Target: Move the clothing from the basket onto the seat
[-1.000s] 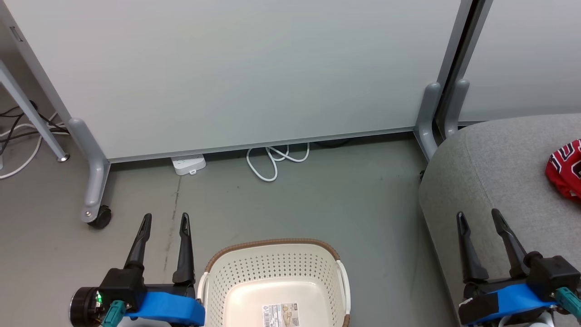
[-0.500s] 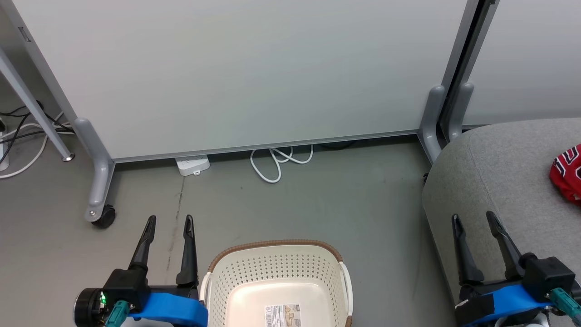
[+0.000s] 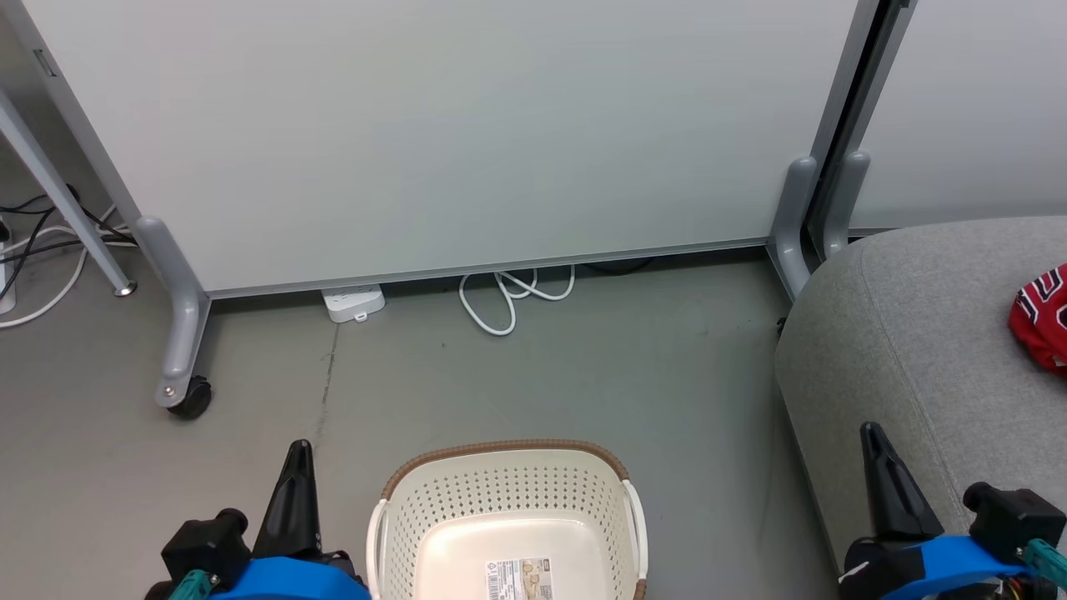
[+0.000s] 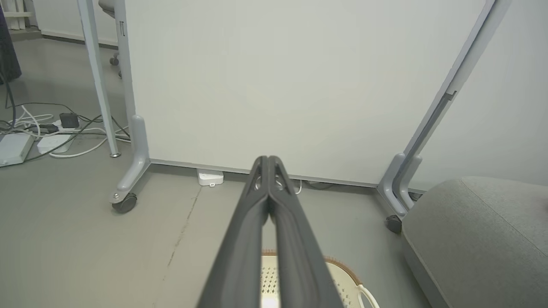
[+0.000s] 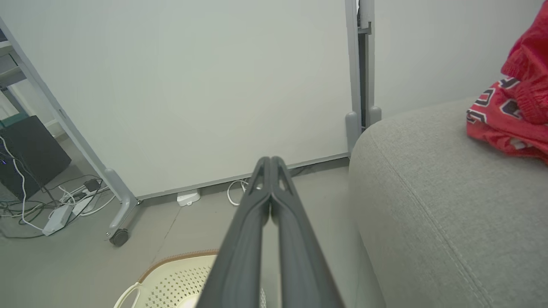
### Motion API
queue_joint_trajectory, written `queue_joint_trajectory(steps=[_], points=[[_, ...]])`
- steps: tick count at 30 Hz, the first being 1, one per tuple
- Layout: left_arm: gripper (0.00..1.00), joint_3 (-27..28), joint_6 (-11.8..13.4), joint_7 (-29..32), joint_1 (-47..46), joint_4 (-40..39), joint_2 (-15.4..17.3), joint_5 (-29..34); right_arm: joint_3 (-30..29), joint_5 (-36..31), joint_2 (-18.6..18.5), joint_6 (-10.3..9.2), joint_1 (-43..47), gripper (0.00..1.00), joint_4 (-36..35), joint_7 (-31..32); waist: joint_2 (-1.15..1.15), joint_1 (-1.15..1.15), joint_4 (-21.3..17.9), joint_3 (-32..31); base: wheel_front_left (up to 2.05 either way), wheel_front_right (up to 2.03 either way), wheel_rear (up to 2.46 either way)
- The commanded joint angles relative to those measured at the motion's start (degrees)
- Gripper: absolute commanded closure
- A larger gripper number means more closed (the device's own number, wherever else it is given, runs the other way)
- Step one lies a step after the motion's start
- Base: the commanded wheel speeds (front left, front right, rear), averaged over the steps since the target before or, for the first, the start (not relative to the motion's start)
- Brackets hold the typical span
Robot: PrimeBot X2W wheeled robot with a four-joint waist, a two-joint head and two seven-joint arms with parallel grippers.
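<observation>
Left gripper point(image 3: 298, 454) beside basket point(image 3: 500, 447), right gripper point(image 3: 872, 435) at seat point(image 3: 917, 333) edge, both pinched empty, pointing forward.

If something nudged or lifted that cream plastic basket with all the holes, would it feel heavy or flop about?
Probably light: what shows of the cream perforated plastic basket holds only a paper label. Likely stiff, since its walls stand up unsupported. A push would probably slide it on the smooth grey floor rather than tip it.
</observation>
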Motion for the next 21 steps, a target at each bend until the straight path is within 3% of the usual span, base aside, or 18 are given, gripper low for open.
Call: queue_joint_trajectory(steps=[1, 21], points=[[1.00, 0.84, -0.44, 0.67, -1.75, -0.87, 0.02, -3.17, -0.33, 3.35, -0.05, 0.00, -1.31, 1.00, -0.97, 0.73, 0.00, 0.00, -0.05, 0.01, 0.00, 0.00, 0.00], [1.00, 3.42, -1.52, 5.49, -3.38, -0.82, 0.01, -22.42, -1.12, 22.78, 0.27, 0.00, -2.43, 1.00, -1.25, 5.47, 0.00, 0.00, -0.52, 0.09, 0.00, 0.00, 0.00]])
